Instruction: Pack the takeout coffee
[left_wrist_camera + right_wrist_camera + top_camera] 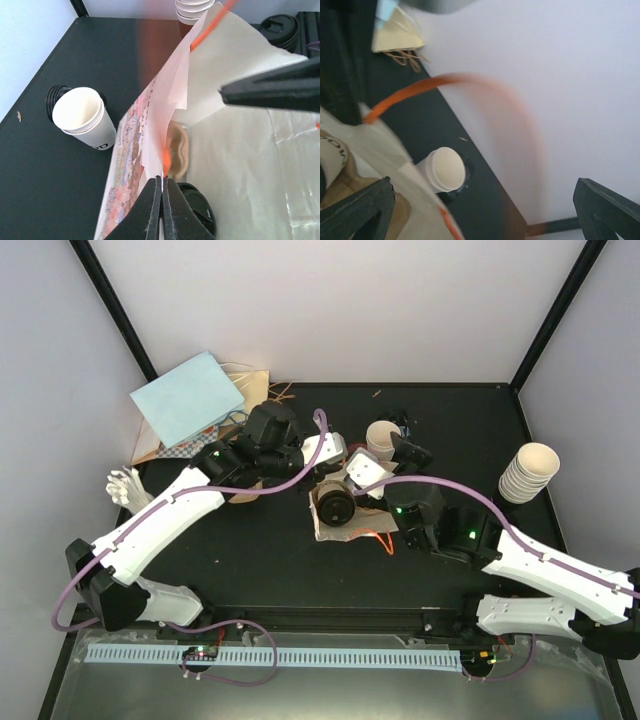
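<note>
While left gripper [162, 181] pinches paper bag [240, 145], lidded cup [199, 210] inside, right gripper [482, 186] spread.

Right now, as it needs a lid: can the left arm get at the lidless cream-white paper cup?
Probably not: the left gripper is shut on the edge of the printed cream paper bag. The cup stands unobstructed beside it.

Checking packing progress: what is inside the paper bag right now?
Inside the paper bag a brown pulp tray and one black-lidded cup show. The bag's walls cover the rest of the tray, so any further cups cannot be seen.
</note>
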